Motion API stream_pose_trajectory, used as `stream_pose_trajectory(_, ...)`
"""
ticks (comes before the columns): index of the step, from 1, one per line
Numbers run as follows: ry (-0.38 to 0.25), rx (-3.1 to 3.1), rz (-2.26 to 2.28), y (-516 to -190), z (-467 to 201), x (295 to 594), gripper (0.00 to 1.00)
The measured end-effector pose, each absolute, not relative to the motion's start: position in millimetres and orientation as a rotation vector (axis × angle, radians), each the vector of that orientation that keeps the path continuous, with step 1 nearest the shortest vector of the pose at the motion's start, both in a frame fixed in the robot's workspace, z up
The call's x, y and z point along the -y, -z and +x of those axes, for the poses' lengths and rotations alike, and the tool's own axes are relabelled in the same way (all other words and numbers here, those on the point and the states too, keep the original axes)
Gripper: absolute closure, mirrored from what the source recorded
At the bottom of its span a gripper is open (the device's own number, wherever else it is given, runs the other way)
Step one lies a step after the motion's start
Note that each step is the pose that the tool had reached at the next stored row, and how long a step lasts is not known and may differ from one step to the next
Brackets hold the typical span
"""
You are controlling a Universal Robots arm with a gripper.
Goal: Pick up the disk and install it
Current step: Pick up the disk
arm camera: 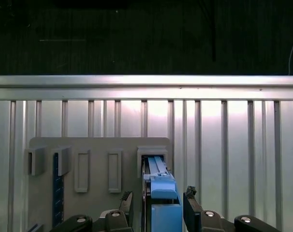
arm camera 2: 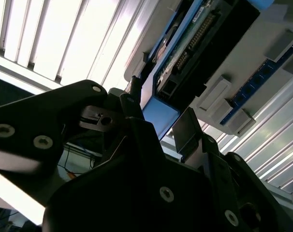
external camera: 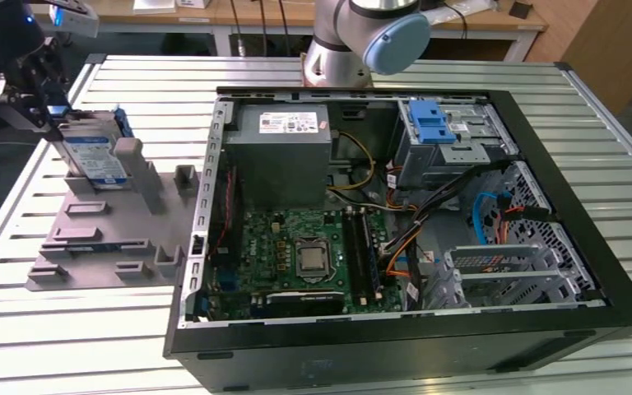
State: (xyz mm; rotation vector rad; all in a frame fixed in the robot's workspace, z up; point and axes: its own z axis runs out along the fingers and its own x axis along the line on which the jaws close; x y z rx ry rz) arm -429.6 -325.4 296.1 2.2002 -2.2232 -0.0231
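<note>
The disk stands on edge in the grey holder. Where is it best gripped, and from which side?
Probably across its two flat faces near the top edge, coming from above: the disk stands upright in the grey holder, its upper part free. The gripper straddles it.

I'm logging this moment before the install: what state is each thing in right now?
disk: upright in the grey holder, not yet lifted.
gripper: open, astride the disk.
grey holder: lying flat, holding the disk.
computer case: on its side, side panel off.
</note>
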Motion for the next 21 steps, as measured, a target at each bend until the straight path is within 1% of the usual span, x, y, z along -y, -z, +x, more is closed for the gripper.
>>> stream_pose_trajectory(6,0.023,2.22,2.203,-292.3,-429.8,325.4,0.47)
stream_pose_trajectory(7,0.023,2.22,2.204,-291.9,-429.8,325.4,0.49)
stream_pose_trajectory(8,0.023,2.219,2.204,-291.6,-429.8,325.4,0.55)
stream_pose_trajectory(9,0.023,2.219,2.204,-291.5,-429.9,325.4,0.55)
stream_pose_trajectory(10,0.023,2.218,2.204,-291.5,-429.9,325.5,0.61)
stream_pose_trajectory(11,0.023,2.218,2.205,-291.5,-429.9,325.5,0.64)
stream_pose_trajectory(21,0.02,2.217,2.204,-294.8,-429.8,325.4,0.64)
